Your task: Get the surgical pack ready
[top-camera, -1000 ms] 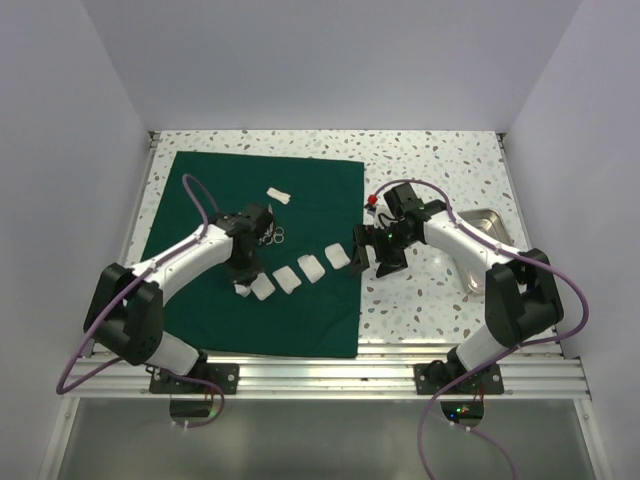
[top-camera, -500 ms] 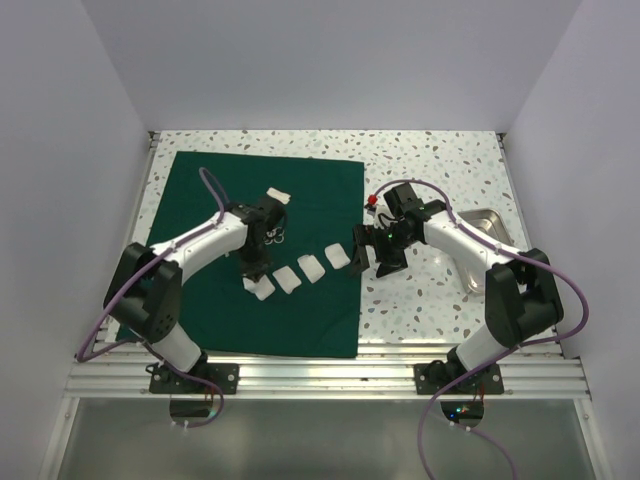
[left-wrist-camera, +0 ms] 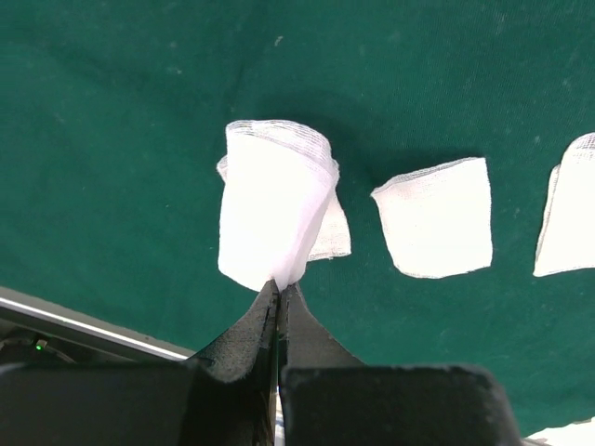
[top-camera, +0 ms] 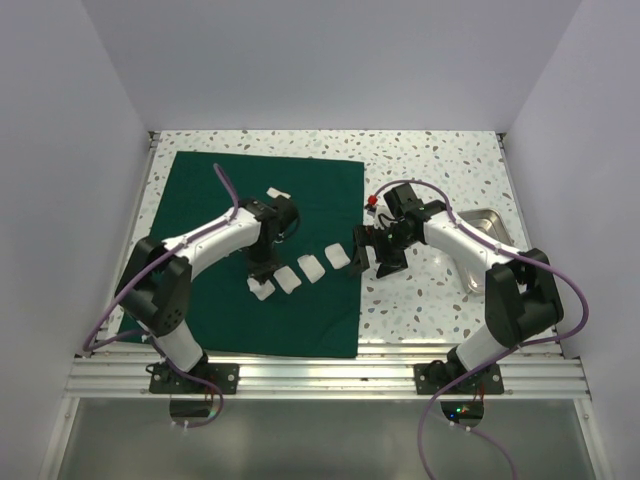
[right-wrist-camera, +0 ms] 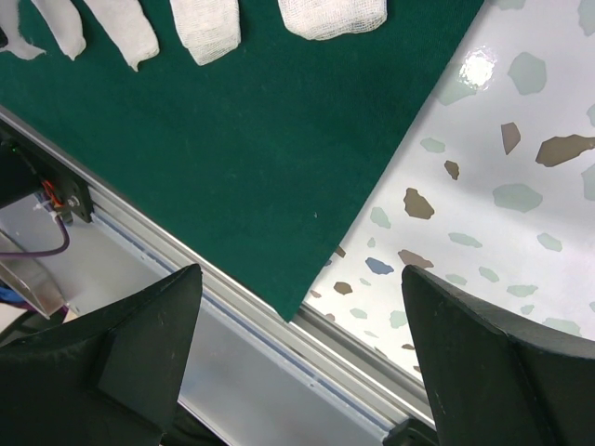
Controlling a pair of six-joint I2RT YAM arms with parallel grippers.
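The surgical pack is a dark green cloth [top-camera: 200,310] spread flat on the left half of the table. It also shows in the left wrist view [left-wrist-camera: 139,111] and the right wrist view [right-wrist-camera: 232,139]. My left gripper [top-camera: 262,272] is shut on a white gauze square [left-wrist-camera: 274,214], which hangs just above the cloth and over another gauze piece [left-wrist-camera: 335,237]. More gauze squares [top-camera: 312,267] lie in a row on the cloth. My right gripper [top-camera: 372,255] is open and empty, hovering at the cloth's right edge, and also shows in the right wrist view [right-wrist-camera: 299,274].
A shiny steel tray [top-camera: 487,235] sits at the right, partly under the right arm. One separate gauze piece [top-camera: 278,193] lies farther back on the cloth. The table's aluminium front rail [top-camera: 330,372] runs along the near edge.
My left gripper has carried the gauze to the right, toward the row of squares, and its wrist swung right. The right arm has not moved.
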